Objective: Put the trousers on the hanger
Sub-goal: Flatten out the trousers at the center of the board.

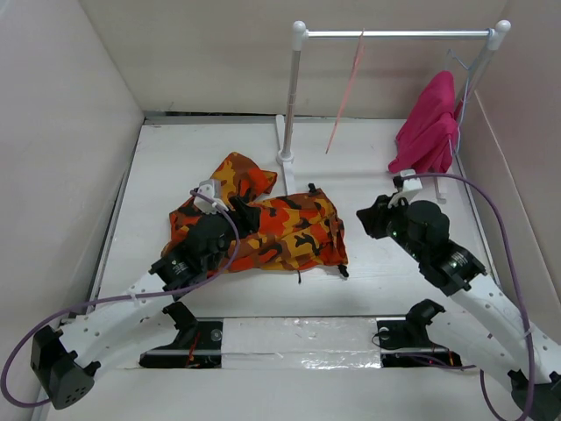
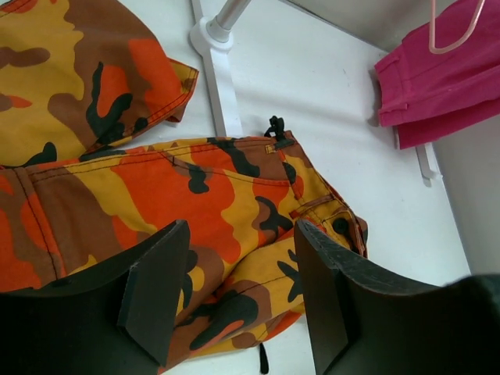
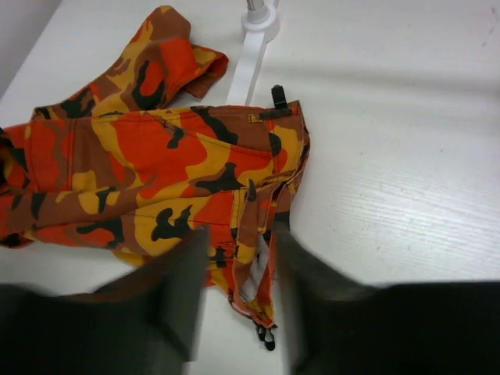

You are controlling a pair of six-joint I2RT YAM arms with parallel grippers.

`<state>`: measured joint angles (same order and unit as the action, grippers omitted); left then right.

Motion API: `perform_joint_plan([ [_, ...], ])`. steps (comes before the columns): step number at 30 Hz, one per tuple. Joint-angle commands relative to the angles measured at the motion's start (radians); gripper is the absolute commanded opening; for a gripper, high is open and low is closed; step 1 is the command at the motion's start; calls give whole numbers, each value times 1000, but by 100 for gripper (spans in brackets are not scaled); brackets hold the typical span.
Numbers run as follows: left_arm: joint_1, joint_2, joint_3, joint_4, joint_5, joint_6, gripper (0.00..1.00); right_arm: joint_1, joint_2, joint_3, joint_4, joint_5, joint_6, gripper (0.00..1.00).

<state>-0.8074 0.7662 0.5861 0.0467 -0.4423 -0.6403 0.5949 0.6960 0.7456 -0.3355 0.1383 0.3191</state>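
Observation:
The camouflage trousers (image 1: 272, 230) lie crumpled in the middle of the white table, one leg folded back toward the rail post. The salmon-pink hanger (image 1: 349, 88) hangs from the rail at the back, seen edge-on. My left gripper (image 1: 235, 215) hovers over the trousers' left part; in the left wrist view it (image 2: 238, 293) stands open with the cloth (image 2: 226, 195) below its fingers (image 2: 156, 289). My right gripper (image 1: 370, 219) is just right of the trousers. In the right wrist view it (image 3: 246, 301) is nearly closed and blurred above the waistband opening (image 3: 262, 266).
A white tube rail frame (image 1: 394, 34) stands at the back, its post foot (image 1: 285, 158) touching the trousers' far edge. A magenta garment (image 1: 429, 123) hangs at the rail's right end. Beige walls close in on both sides and the back.

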Motion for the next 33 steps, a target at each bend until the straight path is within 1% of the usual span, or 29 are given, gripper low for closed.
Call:
perform_joint_plan([
  [1,1,-25,-6,-2,-16,-12,54,-7,14,-5,76,-22,18,20],
  [3,1,-28,-6,-2,-12,-16,54,-7,42,-2,73,-25,18,0],
  [5,1,-27,3,-4,-22,-13,52,-7,80,0,88,-25,20,0],
  [6,1,-24,9,-16,-39,-19,50,-7,97,-2,98,-25,21,4],
  [7,1,-22,15,-46,-58,-30,49,-7,117,-2,108,-31,21,25],
  [9,1,-25,17,-94,-116,-61,46,-7,179,3,148,-37,25,49],
  [10,1,-28,14,-129,-136,-74,45,-7,204,14,162,-31,26,70],
  [12,14,-36,6,-165,-162,-102,46,-20,261,40,177,-29,31,82],
  [13,31,-38,7,-207,-161,-107,48,-32,325,61,188,-29,32,90],
  [14,31,-41,9,-232,-162,-119,49,-43,361,69,214,-38,41,91],
  [15,31,-47,6,-252,-177,-133,54,-53,397,77,231,-57,44,92],
  [16,40,-56,1,-274,-179,-160,57,-73,471,83,251,-83,49,92],
  [17,40,-67,-15,-277,-180,-170,60,-73,509,98,277,-85,72,93],
  [18,40,-91,-23,-277,-176,-176,66,-87,545,107,288,-86,81,93],
  [21,63,-131,-23,-306,-180,-190,71,-107,692,133,384,-80,97,93],
  [22,63,-139,-20,-341,-188,-197,71,-107,733,149,397,-103,100,93],
  [23,63,-157,-25,-356,-197,-220,72,-116,820,167,404,-109,106,93],
  [27,63,-211,-35,-418,-252,-281,73,-138,988,225,460,-112,118,93],
  [29,63,-241,-37,-456,-266,-314,73,-153,1039,254,487,-178,117,93],
  [30,63,-251,-40,-468,-282,-323,74,-153,1080,262,490,-189,117,93],
  [33,63,-275,-54,-498,-298,-354,75,-141,1116,271,515,-223,117,92],
])
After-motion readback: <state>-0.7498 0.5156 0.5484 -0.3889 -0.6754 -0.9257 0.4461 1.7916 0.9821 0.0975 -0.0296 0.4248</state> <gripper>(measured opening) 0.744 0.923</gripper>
